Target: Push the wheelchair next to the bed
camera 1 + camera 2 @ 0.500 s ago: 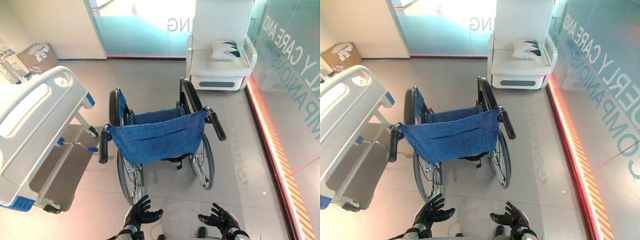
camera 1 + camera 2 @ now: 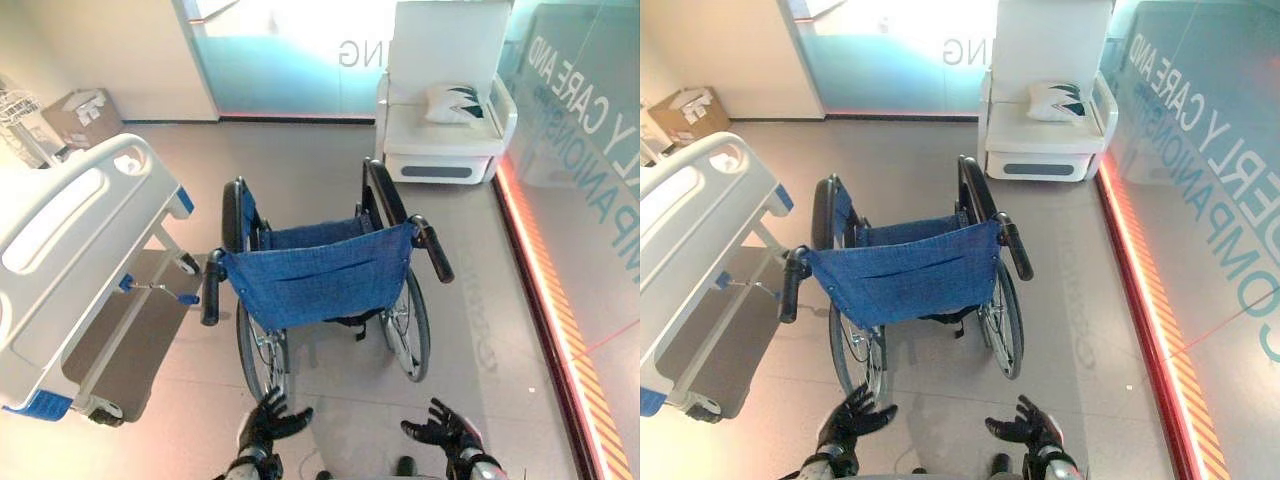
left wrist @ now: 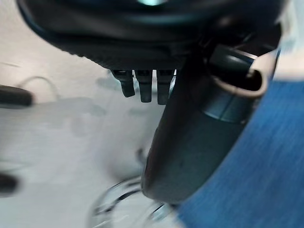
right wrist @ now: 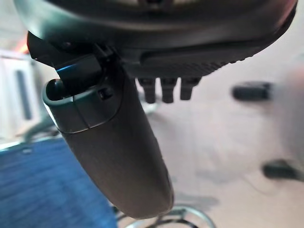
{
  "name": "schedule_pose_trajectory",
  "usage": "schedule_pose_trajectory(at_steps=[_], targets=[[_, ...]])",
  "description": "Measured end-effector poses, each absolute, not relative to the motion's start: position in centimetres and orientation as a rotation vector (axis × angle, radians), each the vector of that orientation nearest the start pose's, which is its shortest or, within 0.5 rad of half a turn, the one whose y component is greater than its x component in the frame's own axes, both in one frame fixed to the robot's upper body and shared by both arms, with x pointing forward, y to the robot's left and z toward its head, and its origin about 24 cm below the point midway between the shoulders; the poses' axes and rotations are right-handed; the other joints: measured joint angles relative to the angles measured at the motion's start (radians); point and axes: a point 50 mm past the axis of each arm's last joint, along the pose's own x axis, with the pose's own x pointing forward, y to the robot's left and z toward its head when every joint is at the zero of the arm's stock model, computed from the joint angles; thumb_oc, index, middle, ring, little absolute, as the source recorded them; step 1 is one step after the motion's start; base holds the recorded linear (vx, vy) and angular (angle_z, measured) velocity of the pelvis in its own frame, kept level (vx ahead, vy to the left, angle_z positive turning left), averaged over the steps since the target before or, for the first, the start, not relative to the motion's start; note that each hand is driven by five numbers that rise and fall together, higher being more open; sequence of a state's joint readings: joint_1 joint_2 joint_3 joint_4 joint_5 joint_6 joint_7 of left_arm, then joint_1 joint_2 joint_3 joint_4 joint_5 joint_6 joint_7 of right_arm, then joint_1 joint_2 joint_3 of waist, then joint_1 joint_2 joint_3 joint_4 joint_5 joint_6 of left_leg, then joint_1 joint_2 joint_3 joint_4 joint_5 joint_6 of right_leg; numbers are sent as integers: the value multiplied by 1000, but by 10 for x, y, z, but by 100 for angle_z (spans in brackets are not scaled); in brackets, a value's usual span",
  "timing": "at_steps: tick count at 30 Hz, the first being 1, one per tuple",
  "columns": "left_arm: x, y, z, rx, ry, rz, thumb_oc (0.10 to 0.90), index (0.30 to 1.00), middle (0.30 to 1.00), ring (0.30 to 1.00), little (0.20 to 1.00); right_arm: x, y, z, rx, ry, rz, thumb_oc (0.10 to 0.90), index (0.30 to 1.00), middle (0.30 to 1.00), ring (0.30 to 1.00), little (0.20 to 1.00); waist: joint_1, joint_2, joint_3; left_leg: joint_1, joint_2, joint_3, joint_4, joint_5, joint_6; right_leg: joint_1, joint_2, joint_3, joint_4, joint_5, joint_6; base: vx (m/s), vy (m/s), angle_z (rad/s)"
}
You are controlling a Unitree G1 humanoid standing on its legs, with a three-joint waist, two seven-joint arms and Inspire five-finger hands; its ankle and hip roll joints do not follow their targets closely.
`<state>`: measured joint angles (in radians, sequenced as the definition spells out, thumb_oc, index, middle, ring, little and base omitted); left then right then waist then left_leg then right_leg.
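A wheelchair (image 2: 320, 275) with a blue fabric backrest and black push handles stands on the grey floor, its back toward me. The white hospital bed (image 2: 75, 245) with a blue-trimmed footboard lies at the left, close beside the wheelchair's left handle (image 2: 210, 290). My left hand (image 2: 268, 420) is low at the bottom, open with fingers spread, below and behind the left wheel. My right hand (image 2: 440, 430) is open too, at the bottom right, well short of the right handle (image 2: 432, 250). Both hands hold nothing. The blue fabric (image 3: 256, 161) shows past my left thumb.
A white armchair (image 2: 440, 110) with a cushion stands at the back right. A glass wall with a red-lit floor strip (image 2: 545, 290) runs along the right. A cardboard box (image 2: 80, 115) sits at the back left. Open floor lies right of the wheelchair.
The whole picture has shifted slightly, so the camera moved. Both hands sit about as high as before and the left hand's fingers point more upward.
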<state>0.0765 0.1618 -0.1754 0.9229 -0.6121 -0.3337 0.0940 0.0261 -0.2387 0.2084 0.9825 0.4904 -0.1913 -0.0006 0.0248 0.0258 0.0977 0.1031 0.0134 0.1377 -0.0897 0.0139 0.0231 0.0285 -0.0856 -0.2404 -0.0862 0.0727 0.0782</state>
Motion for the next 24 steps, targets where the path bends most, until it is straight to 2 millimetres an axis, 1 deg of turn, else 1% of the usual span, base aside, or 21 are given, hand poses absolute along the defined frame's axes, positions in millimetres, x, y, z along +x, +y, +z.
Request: schedule_pose_trajectory(at_steps=[2, 4, 5, 6, 7, 8, 10, 12, 15, 16, 17, 19, 21, 23, 24], targets=[[161, 218, -116, -246, 597, 409, 800, 900, 900, 900, 900, 166, -228, -123, 108, 748, -209, 800, 900, 900, 900, 900, 3, -10, 1, -31, -1, -10, 6, 10, 1, -30, -3, -10, 5, 6, -1, -196, -4, 15], [184, 235, -102, -239, 529, 471, 800, 900, 900, 900, 900, 195, -244, -105, 104, 659, -246, 800, 900, 900, 900, 900, 3, -17, 12, -63, -5, -18, 13, 23, 2, -58, -6, -13, 8, 19, -6, -108, 6, 11], [195, 242, -94, -244, 490, 511, 800, 900, 900, 900, 900, 214, -254, -91, 102, 599, -275, 800, 900, 900, 900, 900, 3, -16, 18, -73, -6, -19, 8, 28, 3, -68, -7, -15, 6, 21, -5, -6, 3, 5], [200, 247, -89, -253, 469, 541, 800, 900, 900, 900, 900, 225, -259, -82, 95, 565, -286, 800, 900, 900, 900, 900, 1, -15, 26, -73, -7, -19, 7, 30, 3, -67, -8, -15, 6, 23, -5, 27, 3, 4], [210, 255, -81, -261, 434, 588, 800, 900, 900, 900, 900, 244, -269, -65, 108, 496, -310, 800, 900, 900, 900, 900, -1, -11, 41, -70, -8, -19, 7, 30, 3, -63, -7, -15, 4, 26, -4, 61, 3, 2], [216, 262, -75, -259, 407, 618, 800, 900, 900, 900, 900, 256, -276, -52, 98, 449, -329, 800, 900, 900, 900, 900, -3, -9, 52, -62, -8, -19, 6, 32, 4, -55, -6, -16, 2, 27, -4, 68, 4, 2], [222, 270, -66, -270, 363, 666, 800, 900, 900, 900, 900, 269, -284, -35, 79, 387, -358, 800, 900, 900, 900, 900, -3, -6, 69, -38, -6, -20, 2, 32, 3, -31, -6, -16, -1, 27, -4, 97, -1, 3], [225, 275, -60, -274, 337, 694, 800, 900, 900, 900, 900, 276, -289, -22, 76, 340, -375, 800, 900, 900, 900, 900, -3, -3, 78, -28, -5, -24, -1, 32, 3, -19, -5, -16, -2, 24, -6, 114, 5, 6], [233, 282, -46, -266, 279, 723, 800, 900, 900, 900, 900, 287, -291, -2, 97, 259, -398, 800, 900, 900, 900, 900, -2, -3, 93, -26, -4, -25, -1, 32, 3, -15, -3, -16, -2, 24, -6, 83, 8, 4], [238, 285, -38, -264, 249, 738, 800, 900, 900, 900, 900, 294, -291, 9, 91, 222, -398, 800, 900, 900, 900, 900, 1, -3, 103, -18, -4, -26, -1, 32, 3, -6, -2, -17, -2, 24, -6, 40, -3, 2], [241, 287, -34, -258, 236, 745, 800, 900, 900, 900, 900, 299, -290, 15, 91, 205, -401, 800, 900, 900, 900, 900, -1, -3, 111, -8, -4, -26, -1, 32, 3, 3, -2, -17, -2, 24, -6, 38, -7, 1], [253, 294, -16, -247, 164, 751, 800, 900, 900, 900, 900, 312, -291, 37, 84, 133, -423, 800, 900, 900, 900, 900, 0, -4, 113, -3, -4, -26, -1, 32, 2, 9, -2, -18, -2, 24, -6, 0, 0, 0], [257, 296, -6, -243, 123, 752, 800, 900, 900, 900, 900, 317, -289, 49, 83, 91, -427, 800, 900, 900, 900, 900, 0, -4, 113, -3, -4, -27, -1, 32, 2, 10, -2, -18, -2, 24, -6, 0, 0, 0], [267, 296, 18, -238, 28, 763, 800, 900, 900, 900, 900, 322, -287, 73, 77, 0, -430, 800, 900, 900, 900, 900, 4, -5, 114, -4, -3, -32, -1, 32, 1, 11, -2, -21, -3, 24, -6, -1, -31, 5], [269, 296, 23, -235, 6, 765, 800, 900, 900, 900, 900, 323, -286, 78, 77, -20, -430, 800, 900, 900, 900, 900, 6, -5, 114, -4, -2, -34, -1, 33, 1, 12, -2, -21, -3, 24, -6, -4, -32, 6]])
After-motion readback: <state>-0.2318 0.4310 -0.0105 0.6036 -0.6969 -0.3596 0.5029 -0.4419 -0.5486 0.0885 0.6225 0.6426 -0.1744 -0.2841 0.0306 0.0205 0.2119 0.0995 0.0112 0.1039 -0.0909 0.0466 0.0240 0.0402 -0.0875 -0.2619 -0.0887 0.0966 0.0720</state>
